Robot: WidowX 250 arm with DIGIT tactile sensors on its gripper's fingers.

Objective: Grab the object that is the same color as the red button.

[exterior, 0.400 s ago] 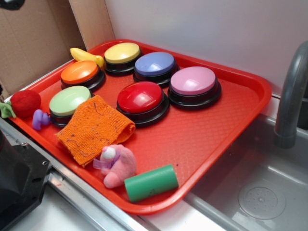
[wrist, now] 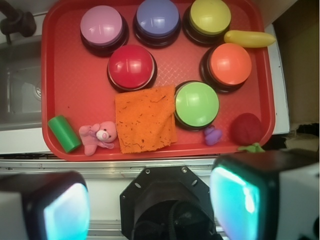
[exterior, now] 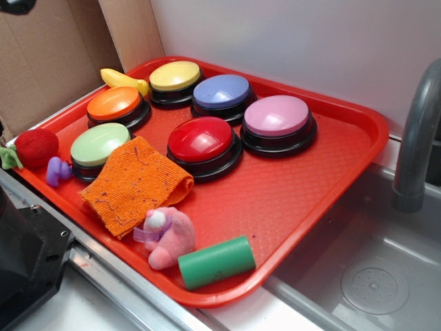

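The red plush ball [exterior: 36, 147] with a green tuft sits on the left corner of the red tray [exterior: 358, 121], beside the green button [exterior: 99, 144]. In the wrist view the ball [wrist: 246, 128] lies at the tray's lower right corner. The red button [exterior: 201, 138] stands at the tray's middle and also shows in the wrist view [wrist: 131, 66]. My gripper [wrist: 150, 205] is open and empty, its two pads wide apart. It hangs high above the counter in front of the tray, with the ball ahead and to the right. The gripper does not show in the exterior view.
On the tray are an orange cloth [exterior: 134, 185], a pink plush toy [exterior: 167, 236], a green cylinder [exterior: 216, 261], a small purple toy [exterior: 56, 169], a yellow banana [exterior: 122, 80] and orange, yellow, blue and pink buttons. A sink [exterior: 375, 276] with a faucet [exterior: 417, 138] lies to the right. Cardboard stands behind.
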